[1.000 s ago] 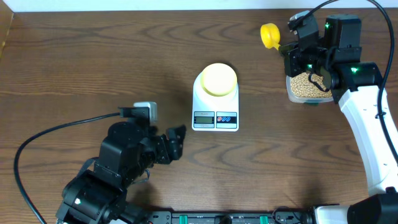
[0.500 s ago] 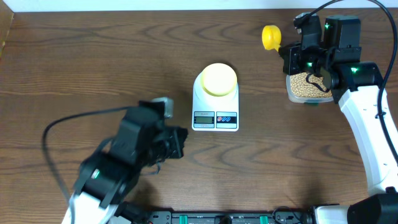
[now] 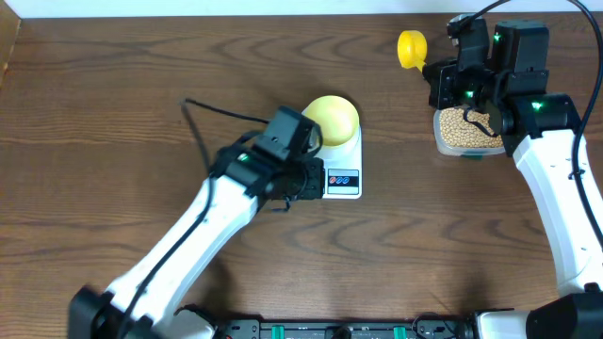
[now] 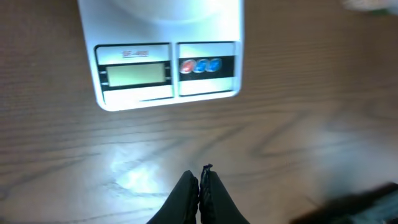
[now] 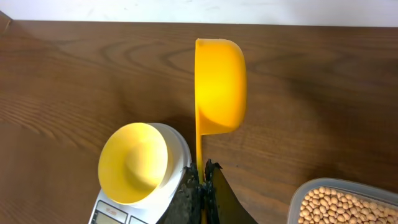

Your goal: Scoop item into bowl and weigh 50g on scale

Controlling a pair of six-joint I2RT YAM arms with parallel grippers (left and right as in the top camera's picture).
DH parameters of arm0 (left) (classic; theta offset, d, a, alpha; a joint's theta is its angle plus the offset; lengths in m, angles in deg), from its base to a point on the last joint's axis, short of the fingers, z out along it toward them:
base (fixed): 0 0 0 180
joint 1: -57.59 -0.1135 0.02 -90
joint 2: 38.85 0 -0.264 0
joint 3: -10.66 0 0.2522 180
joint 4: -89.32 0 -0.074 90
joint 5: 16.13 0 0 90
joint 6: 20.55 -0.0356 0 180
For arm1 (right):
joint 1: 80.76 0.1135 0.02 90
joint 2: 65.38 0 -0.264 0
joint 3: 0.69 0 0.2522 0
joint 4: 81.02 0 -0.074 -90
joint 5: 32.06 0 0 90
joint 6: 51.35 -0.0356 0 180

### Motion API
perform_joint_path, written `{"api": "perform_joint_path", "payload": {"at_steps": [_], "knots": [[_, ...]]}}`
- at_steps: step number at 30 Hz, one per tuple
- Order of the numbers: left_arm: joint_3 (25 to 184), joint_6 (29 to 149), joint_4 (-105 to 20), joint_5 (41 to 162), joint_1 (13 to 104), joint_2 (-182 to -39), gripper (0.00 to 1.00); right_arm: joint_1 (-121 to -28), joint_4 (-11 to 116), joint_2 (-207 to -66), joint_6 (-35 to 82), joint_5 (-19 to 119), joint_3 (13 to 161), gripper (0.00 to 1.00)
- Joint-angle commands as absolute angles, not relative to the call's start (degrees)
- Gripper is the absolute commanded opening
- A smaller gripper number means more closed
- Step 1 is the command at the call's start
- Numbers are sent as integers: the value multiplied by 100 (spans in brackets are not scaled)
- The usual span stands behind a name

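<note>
Here we see soybeans (image 5: 342, 208) in the clear tub (image 3: 466, 151) and the bowl (image 5: 134, 162) empty atop the scale (image 4: 168, 68). The right end effector (image 5: 202, 173) clamps the yellow scoop (image 5: 221, 87); the left end effector (image 4: 200, 179), pinched together and empty, is above the desk (image 3: 113, 94) before the scale's front edge.

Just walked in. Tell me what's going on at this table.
The right gripper holds a yellow scoop by its handle, raised beside the clear tub of beans. The left gripper, fingers together, hovers just in front of the scale, pointing toward its display and buttons. The pale yellow bowl sits on the scale with no beans in it yet.
</note>
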State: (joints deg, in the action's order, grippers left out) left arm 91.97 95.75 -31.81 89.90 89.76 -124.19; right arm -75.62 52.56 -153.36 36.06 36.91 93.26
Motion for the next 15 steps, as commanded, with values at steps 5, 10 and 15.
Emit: {"api": "perform_joint_path", "payload": {"at_steps": [5, 10, 15], "knots": [[9236, 9180, -3706, 8708, 8982, -13232, 7, -7579, 5227, -15303, 3553, 3682, 9347, 2], [9199, 8849, -3997, 8708, 8982, -13455, 7, -7581, 5219, -15303, 3564, 3682, 9347, 2], [9199, 8729, -3944, 8712, 8982, -13048, 7, -7586, 5131, -15303, 3746, 3765, 9347, 2]]}}
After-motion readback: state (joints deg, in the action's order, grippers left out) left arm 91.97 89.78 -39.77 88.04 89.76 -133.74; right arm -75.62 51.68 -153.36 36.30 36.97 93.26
